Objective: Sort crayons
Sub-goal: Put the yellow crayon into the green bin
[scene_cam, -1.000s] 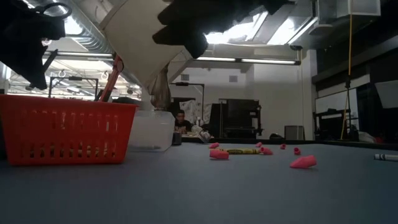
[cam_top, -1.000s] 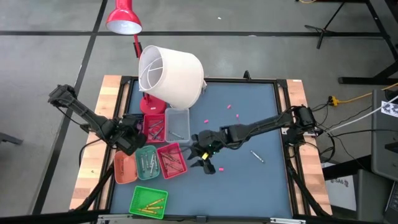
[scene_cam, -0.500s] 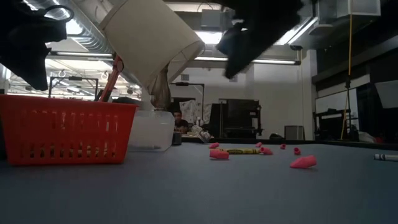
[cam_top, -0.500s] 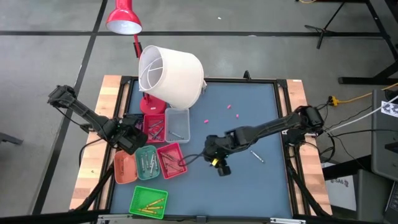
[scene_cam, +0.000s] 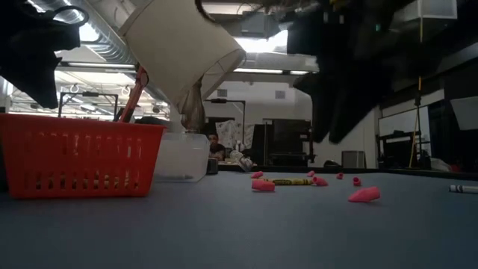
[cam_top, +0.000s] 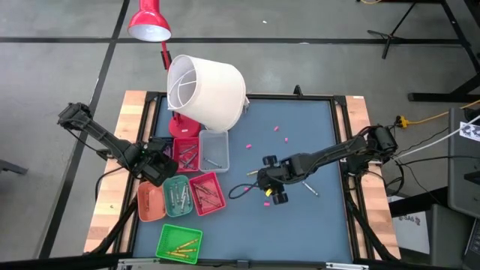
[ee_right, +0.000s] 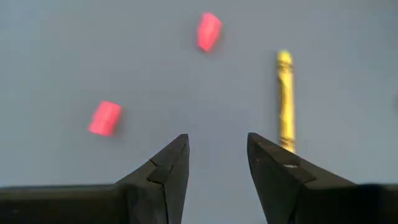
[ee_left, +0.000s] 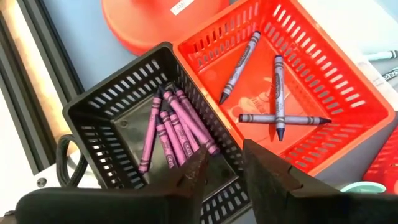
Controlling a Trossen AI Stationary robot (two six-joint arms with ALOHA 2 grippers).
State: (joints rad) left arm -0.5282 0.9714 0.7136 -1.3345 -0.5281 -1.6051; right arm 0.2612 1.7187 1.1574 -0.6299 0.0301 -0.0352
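Note:
Loose on the blue mat lie a yellow crayon (cam_top: 253, 172) (ee_right: 285, 99) and a grey crayon (cam_top: 310, 187). My right gripper (cam_top: 264, 182) (ee_right: 217, 165) hangs open above the mat, tipped down, with the yellow crayon just ahead of its fingers. My left gripper (cam_top: 155, 163) (ee_left: 225, 174) stands open above a black tray (ee_left: 118, 112) holding several purple crayons (ee_left: 171, 134). Beside that tray, a red tray (ee_left: 336, 93) holds grey crayons (ee_left: 273, 93). Neither gripper has anything between its fingers.
Small pink stubs (cam_top: 276, 129) (ee_right: 104, 118) are scattered over the mat. Further trays stand at the left: clear (cam_top: 214, 148), orange (cam_top: 151, 201), teal (cam_top: 178, 196), red (cam_top: 208, 192), green (cam_top: 180, 244). A tilted white lampshade (cam_top: 206, 90) overhangs the far left corner.
My right gripper has travelled from beside the red tray toward the table's right edge, has sunk and has tipped further down; it now hangs by the loose yellow crayon. It has stayed open.

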